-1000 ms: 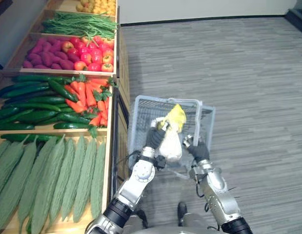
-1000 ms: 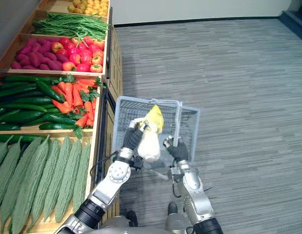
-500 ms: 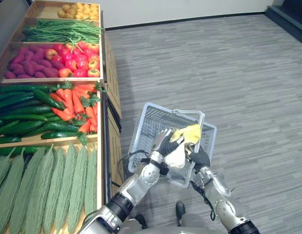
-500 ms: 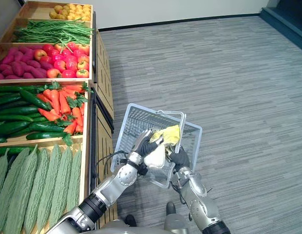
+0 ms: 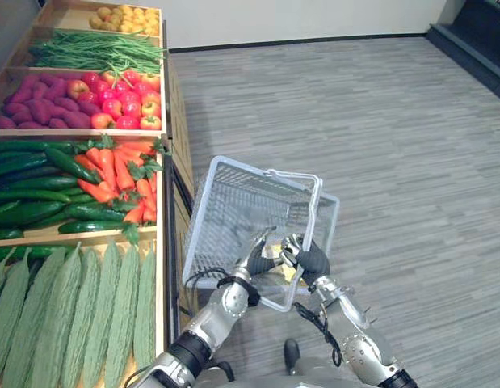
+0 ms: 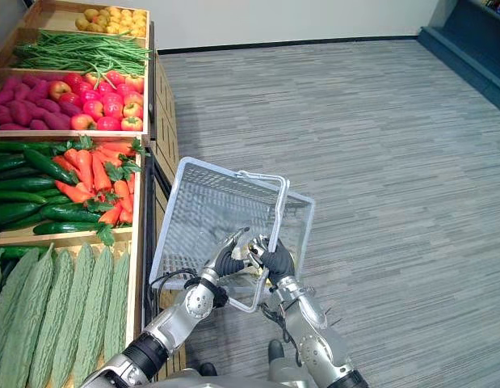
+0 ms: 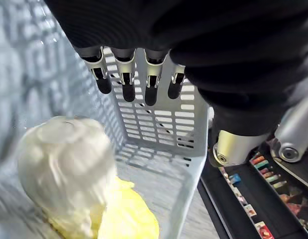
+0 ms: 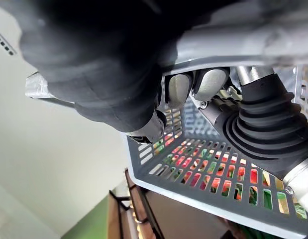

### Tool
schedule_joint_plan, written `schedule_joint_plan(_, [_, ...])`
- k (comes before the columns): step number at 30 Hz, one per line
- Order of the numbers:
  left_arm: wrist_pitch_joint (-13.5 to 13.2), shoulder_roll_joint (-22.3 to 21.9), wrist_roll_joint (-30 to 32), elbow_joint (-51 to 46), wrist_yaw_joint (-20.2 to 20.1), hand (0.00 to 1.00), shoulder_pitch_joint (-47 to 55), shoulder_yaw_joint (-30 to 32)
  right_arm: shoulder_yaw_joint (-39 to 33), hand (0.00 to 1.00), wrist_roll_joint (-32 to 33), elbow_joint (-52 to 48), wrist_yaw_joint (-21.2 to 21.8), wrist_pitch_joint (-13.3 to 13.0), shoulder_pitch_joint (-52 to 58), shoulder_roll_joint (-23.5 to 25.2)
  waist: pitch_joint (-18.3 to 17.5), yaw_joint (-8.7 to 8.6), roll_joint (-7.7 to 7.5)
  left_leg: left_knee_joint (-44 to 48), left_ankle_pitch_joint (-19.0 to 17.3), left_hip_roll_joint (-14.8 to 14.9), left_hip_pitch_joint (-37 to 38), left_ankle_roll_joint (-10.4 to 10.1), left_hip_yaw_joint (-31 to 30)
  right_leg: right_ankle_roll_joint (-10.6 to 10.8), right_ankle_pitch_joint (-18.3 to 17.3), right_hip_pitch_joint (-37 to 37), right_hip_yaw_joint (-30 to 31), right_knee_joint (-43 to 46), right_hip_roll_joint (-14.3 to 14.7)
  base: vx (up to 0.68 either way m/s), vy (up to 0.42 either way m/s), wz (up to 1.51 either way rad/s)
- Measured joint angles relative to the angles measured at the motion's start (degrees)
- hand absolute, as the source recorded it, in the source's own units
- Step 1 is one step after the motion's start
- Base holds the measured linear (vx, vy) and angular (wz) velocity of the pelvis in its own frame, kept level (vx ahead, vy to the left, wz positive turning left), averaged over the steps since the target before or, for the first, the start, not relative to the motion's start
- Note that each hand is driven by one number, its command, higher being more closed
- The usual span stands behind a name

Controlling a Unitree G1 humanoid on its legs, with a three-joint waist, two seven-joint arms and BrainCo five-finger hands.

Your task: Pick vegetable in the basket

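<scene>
A crinkly vegetable (image 7: 69, 169), rounded white at one end and frilly yellow at the other, lies in the slotted grey plastic basket (image 5: 233, 202), apart from the straight, side-by-side fingers of the left hand (image 5: 258, 257), white end nearest them, while the right hand (image 5: 312, 260) curls round the handle.

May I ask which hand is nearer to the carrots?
Left. The left hand is open over the basket, toward the carrots; the right hand grips the basket farther away.
</scene>
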Motion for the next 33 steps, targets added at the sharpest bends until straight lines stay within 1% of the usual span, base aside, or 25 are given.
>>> schedule_joint_plan(2, [0.0, 0.0, -1.0, -3.0, -0.1, 0.0, 1.2, 0.4, -0.6, 1.0, -0.1, 0.0, 0.0, 0.0, 0.9, 0.3, 0.0, -0.05, 0.01, -0.1, 0.0, 0.0, 0.1, 0.0, 0.1, 0.0, 0.0, 0.0, 0.2, 0.0, 0.1, -0.02, -0.001, -0.05])
schedule_joint_plan(3, [-0.2, -0.2, -1.6, -6.2, 0.0, 0.0, 2.4, 1.2, -1.7, 1.0, -0.2, 0.0, 0.0, 0.0, 1.7, 0.8, 0.0, -0.05, 0.01, -0.1, 0.0, 0.0, 0.1, 0.0, 0.1, 0.0, 0.0, 0.0, 0.2, 0.0, 0.1, 0.0, 0.0, 0.0])
schedule_joint_plan(5, [-0.8, -0.3, -3.4, -10.8, -0.1, 0.0, 3.6, 1.9, -4.2, 1.0, -2.4, 0.0, -0.1, 0.0, 3.2, 1.8, 0.0, 0.04, 0.05, -0.1, 0.0, 0.0, 0.1, 0.0, 0.0, 0.0, 0.0, 0.1, 0.1, 0.0, 0.1, 0.0, 0.0, 0.0])
schedule_joint_plan(7, [-2.1, -0.3, -5.0, -14.3, -0.2, 0.0, 4.6, 1.7, -6.1, 1.0, -4.1, 0.3, -0.2, 0.0, 3.6, 2.5, -0.1, 0.06, 0.1, -0.1, 0.0, 0.0, 0.1, 0.0, -0.1, 0.2, 0.1, 0.1, -0.1, 0.0, 0.0, -0.01, 0.005, 0.02])
schedule_joint_plan(8, [-3.5, -0.3, -6.6, -16.3, -1.0, 0.0, 4.9, 1.5, -7.4, 1.0, -5.5, 0.3, -0.4, 0.0, 3.7, 3.0, -0.1, 0.12, 0.12, -0.1, 0.0, -0.1, 0.1, 0.0, -0.2, 0.2, 0.1, 0.2, -0.3, 0.0, -0.1, -0.02, 0.01, 0.05])
schedule_joint_plan(12, [-5.3, -1.0, -8.3, -17.9, -1.4, 0.0, 5.0, 0.9, -10.5, 1.0, -7.8, 0.9, -1.4, -0.2, 4.4, 3.8, -0.2, 0.1, 0.28, -0.1, 0.1, -0.2, 0.1, 0.1, -0.6, 0.4, 0.1, 0.4, -0.7, 0.0, -0.2, -0.02, 0.005, 0.06])
schedule_joint_plan(15, [-5.3, -1.0, -8.9, -20.0, -1.4, 0.0, 5.6, 1.3, -13.3, 1.0, -8.9, 3.1, -2.4, -0.4, 5.4, 3.9, -1.0, 0.09, 1.01, -0.4, 0.3, -0.3, 0.0, 0.1, -0.9, 1.3, -0.1, 0.3, -1.6, 0.0, -0.3, -0.01, -0.006, 0.07])
schedule_joint_plan(18, [-6.1, -1.1, -10.9, -26.3, -1.3, 0.0, 8.1, 2.4, -16.8, 1.0, -11.0, 5.6, -3.1, -0.4, 7.1, 4.0, -1.9, 0.15, 2.04, -1.6, 0.9, -0.8, 0.2, 0.2, -1.4, 1.6, -0.3, 0.3, -2.2, 0.0, -0.6, 0.0, 0.0, 0.09])
schedule_joint_plan(20, [-7.8, -1.2, -14.0, -30.5, -1.2, 0.0, 11.4, 5.7, -19.5, 1.0, -13.8, 8.0, -4.5, -0.4, 7.5, 4.6, -2.0, 0.19, 2.31, -1.9, 1.0, -0.8, 0.5, 0.1, -1.2, 1.7, -0.3, 0.3, -2.1, 0.0, -0.6, -0.01, 0.002, -0.02])
schedule_joint_plan(21, [-7.9, -1.2, -14.7, -31.1, -1.2, 0.0, 12.1, 6.7, -20.1, 1.0, -14.3, 8.3, -4.8, -0.4, 7.8, 4.8, -2.0, 0.24, 2.31, -1.9, 1.0, -0.8, 0.5, 0.1, -1.2, 1.7, -0.3, 0.3, -2.1, 0.0, -0.5, 0.0, 0.0, 0.0])
schedule_joint_plan(22, [-8.3, -1.4, -15.9, -32.0, -1.1, 0.0, 13.8, 9.1, -21.5, 1.0, -15.6, 9.0, -5.1, -0.4, 8.1, 5.1, -2.0, 0.22, 2.3, -1.9, 1.0, -0.8, 0.5, 0.1, -1.1, 1.8, -0.2, 0.3, -2.1, 0.0, -0.5, -0.03, 0.001, -0.04])
schedule_joint_plan(26, [-8.5, -1.5, -20.4, -32.9, -0.5, 0.0, 19.3, 16.3, -26.2, 1.0, -20.5, 11.7, -5.5, -0.4, 8.5, 5.2, -2.0, 0.59, 2.29, -2.0, 0.9, -0.7, 0.5, 0.1, -0.3, 2.2, 0.0, -0.1, -1.5, 0.0, -0.5, -0.04, 0.002, -0.11])
schedule_joint_plan(27, [-8.5, -1.6, -22.1, -32.9, -0.1, 0.0, 20.9, 18.3, -27.6, 1.0, -22.4, 12.6, -5.7, -0.4, 8.5, 5.2, -2.0, 0.98, 2.29, -2.0, 0.7, -0.7, 0.6, -0.1, 0.1, 2.3, -0.1, -0.2, -1.1, 0.0, -0.2, -0.04, -0.011, -0.16])
schedule_joint_plan(30, [-8.6, -2.1, -24.0, -32.9, 0.2, 0.0, 23.7, 22.9, -29.9, 1.0, -25.6, 14.8, -6.2, -0.4, 8.5, 5.0, -2.0, 1.81, 2.29, -1.4, 0.1, -0.3, 0.5, -0.3, 1.2, 2.5, -0.3, -0.5, -0.5, -0.1, 0.1, -0.05, -0.023, -0.18])
schedule_joint_plan(33, [-8.6, -2.3, -24.4, -32.9, 0.2, 0.0, 25.2, 24.8, -30.1, 1.0, -27.4, 15.8, -6.5, -0.4, 8.5, 5.0, -2.0, 1.94, 2.29, 0.7, -1.0, 0.1, -0.2, -0.4, 1.3, 3.1, -0.6, -0.5, -0.6, 0.0, 0.2, -0.03, -0.014, -0.06])
